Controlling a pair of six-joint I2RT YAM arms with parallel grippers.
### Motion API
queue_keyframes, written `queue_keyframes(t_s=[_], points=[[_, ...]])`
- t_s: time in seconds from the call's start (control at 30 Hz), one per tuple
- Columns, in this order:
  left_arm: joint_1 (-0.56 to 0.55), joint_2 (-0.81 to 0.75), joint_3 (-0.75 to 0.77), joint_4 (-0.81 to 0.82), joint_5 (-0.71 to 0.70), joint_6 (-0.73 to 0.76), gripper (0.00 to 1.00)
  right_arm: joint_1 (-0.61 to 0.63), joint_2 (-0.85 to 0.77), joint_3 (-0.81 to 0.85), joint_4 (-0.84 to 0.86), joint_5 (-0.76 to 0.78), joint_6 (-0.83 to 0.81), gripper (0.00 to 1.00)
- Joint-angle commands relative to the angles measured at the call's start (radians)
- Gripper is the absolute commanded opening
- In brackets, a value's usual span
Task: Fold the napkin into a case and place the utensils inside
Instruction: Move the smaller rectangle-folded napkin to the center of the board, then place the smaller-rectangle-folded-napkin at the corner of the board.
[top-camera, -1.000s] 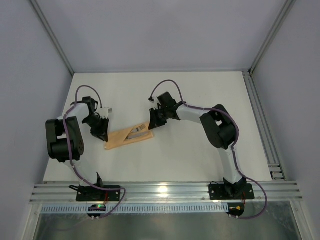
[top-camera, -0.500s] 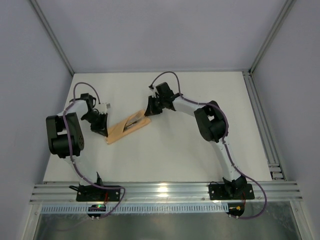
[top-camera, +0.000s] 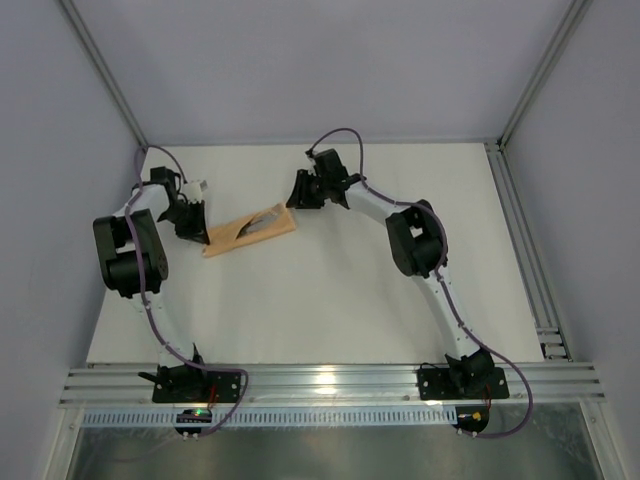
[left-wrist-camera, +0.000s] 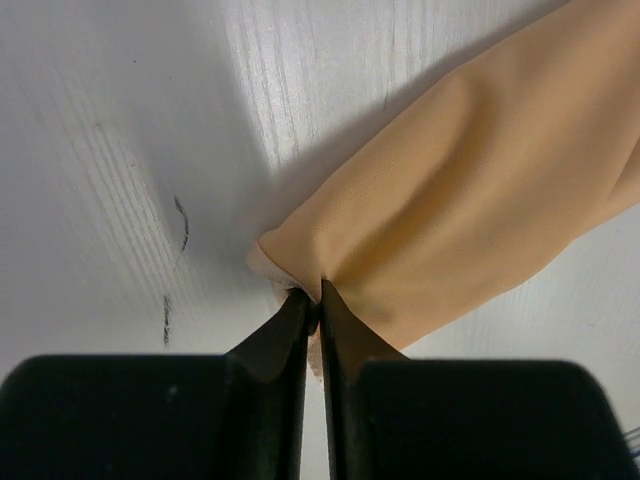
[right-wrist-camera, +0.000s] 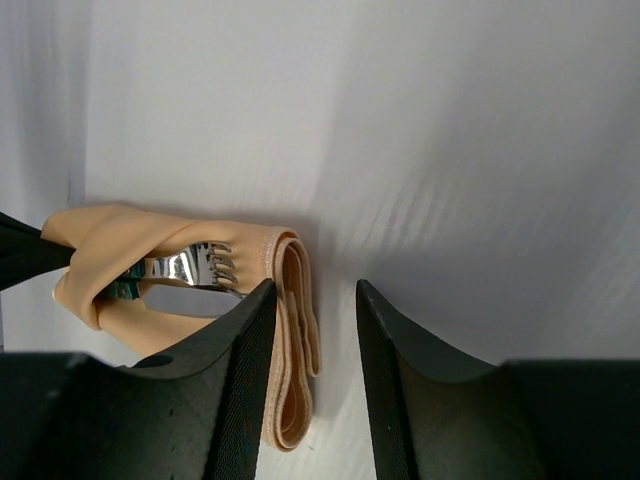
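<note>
My left gripper (top-camera: 199, 236) sits over the far-left part of the table (top-camera: 330, 300), clenched on the left end of the case (top-camera: 250, 230). In the left wrist view, this gripper (left-wrist-camera: 312, 300) has its two fingers pressed together with a corner of the peach cloth (left-wrist-camera: 470, 220) pinched between the tips; the cloth bulges away from that point across the white surface. The case lies slanted, its left end nearer the near edge and its right end nearer the far edge. The utensils (top-camera: 258, 227) show as a dark strip in its upper face. My right gripper (top-camera: 294, 203) stands just beyond the right end of the case, released and holding nothing. In the right wrist view, this gripper (right-wrist-camera: 310, 300) has its fingers parted, and the layered folded end of the case (right-wrist-camera: 290, 340) lies below the gap, beside one finger. The silver tines of the fork (right-wrist-camera: 195, 265) protrude from the cloth there.
</note>
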Motion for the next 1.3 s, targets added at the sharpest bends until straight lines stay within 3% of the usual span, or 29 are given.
queue_keyframes(t_s=[0.0, 0.07, 0.17, 0.33, 0.43, 0.5, 0.67, 0.8, 0.9, 1.03, 1.27], points=[[0.015, 0.027, 0.027, 0.032, 0.000, -0.001, 0.10, -0.024, -0.106, 0.020, -0.021, 0.029, -0.060, 0.43], [0.020, 0.000, 0.014, 0.021, -0.012, 0.013, 0.27, -0.026, -0.141, -0.028, -0.018, 0.027, -0.110, 0.43], [0.026, -0.056, 0.014, 0.001, -0.057, 0.025, 0.39, -0.024, -0.212, -0.102, -0.007, 0.029, -0.167, 0.43], [0.009, -0.183, 0.020, 0.039, -0.077, 0.065, 0.41, -0.026, -0.304, -0.181, -0.003, 0.003, -0.238, 0.43], [-0.059, -0.269, -0.013, 0.093, -0.159, 0.149, 0.45, -0.024, -0.359, -0.250, 0.002, -0.005, -0.267, 0.43], [-0.125, -0.300, -0.021, 0.099, -0.209, 0.206, 0.46, -0.024, -0.384, -0.302, 0.007, -0.005, -0.287, 0.43], [-0.280, -0.317, -0.082, 0.054, -0.216, 0.307, 0.33, -0.026, -0.453, -0.400, 0.005, 0.004, -0.310, 0.43], [-0.455, -0.298, -0.199, 0.093, -0.316, 0.352, 0.37, -0.024, -0.491, -0.464, 0.020, 0.015, -0.313, 0.43], [-0.514, -0.275, -0.208, 0.185, -0.413, 0.352, 0.40, -0.024, -0.511, -0.501, 0.021, 0.015, -0.314, 0.43], [-0.546, -0.216, -0.178, 0.243, -0.500, 0.356, 0.37, -0.026, -0.539, -0.562, 0.021, 0.018, -0.316, 0.43], [-0.552, -0.103, -0.151, 0.209, -0.462, 0.363, 0.31, -0.036, -0.580, -0.630, 0.034, 0.039, -0.319, 0.43]])
